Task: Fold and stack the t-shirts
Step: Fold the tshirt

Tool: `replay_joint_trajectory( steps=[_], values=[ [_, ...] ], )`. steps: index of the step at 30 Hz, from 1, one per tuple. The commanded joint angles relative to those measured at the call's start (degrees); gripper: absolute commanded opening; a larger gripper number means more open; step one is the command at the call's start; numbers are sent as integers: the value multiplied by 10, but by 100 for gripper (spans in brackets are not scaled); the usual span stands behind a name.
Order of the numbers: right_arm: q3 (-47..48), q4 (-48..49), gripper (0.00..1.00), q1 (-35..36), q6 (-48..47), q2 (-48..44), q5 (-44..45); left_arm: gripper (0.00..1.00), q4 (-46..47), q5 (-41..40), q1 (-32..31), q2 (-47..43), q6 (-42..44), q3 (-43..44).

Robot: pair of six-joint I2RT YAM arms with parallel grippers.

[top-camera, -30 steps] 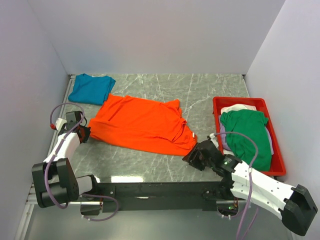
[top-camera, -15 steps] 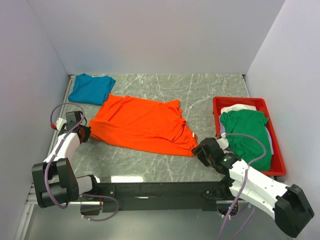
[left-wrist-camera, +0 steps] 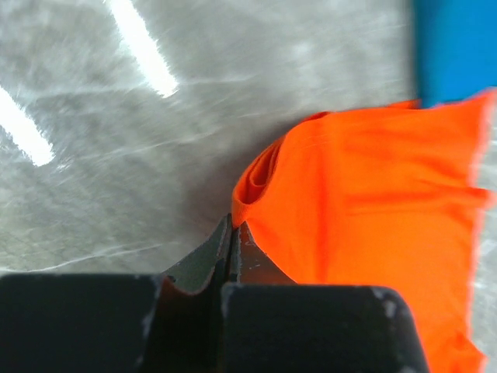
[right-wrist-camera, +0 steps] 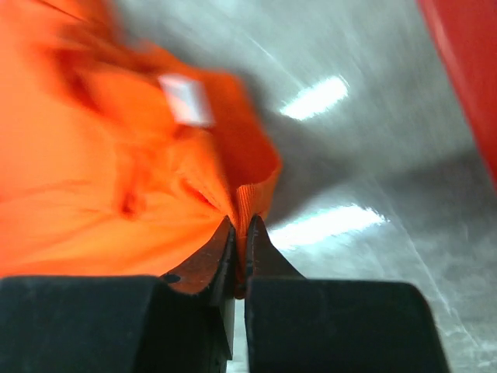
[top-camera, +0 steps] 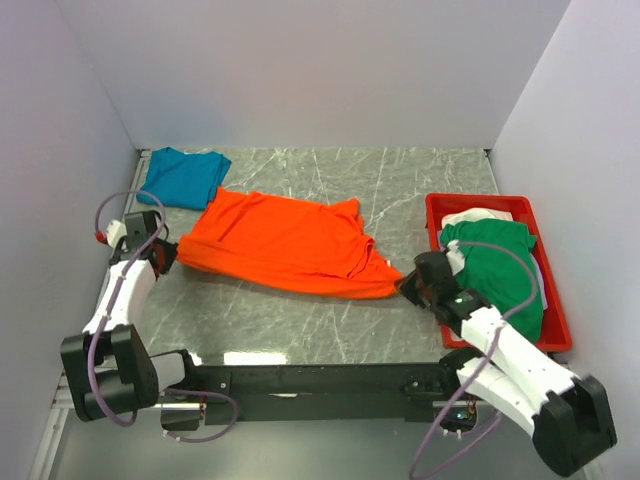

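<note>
At the far left of the marble surface [top-camera: 420, 180], the teal t-shirt [top-camera: 183, 177] is lying folded. Nearer, the left gripper [top-camera: 165, 256] is clenching the left corner of the orange t-shirt [top-camera: 285, 245], which is lying spread across the middle. The right gripper [top-camera: 410, 285] is pinching its near right corner. At the right, the green t-shirt [top-camera: 495, 265] is resting over the white t-shirt [top-camera: 468, 216] in the red tray [top-camera: 505, 203].
</note>
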Motion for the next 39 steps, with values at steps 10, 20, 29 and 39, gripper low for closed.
replay_joint_trajectory(
  steps=[10,20,29,39],
  values=[
    [312,-176,0,-108,-184,-95,-28,0,-91,32,2,-99,94,293],
    [451,-215,0,-148,-233,-69,-93,0,-133,105,2,-88,95,469],
    [567,-109,0,-194,-234,123,-199,0,-24,144,2,49,58,496],
    [939,-91,0,-213,-239,425,-216,0,-39,213,4,384,45,878]
  ],
)
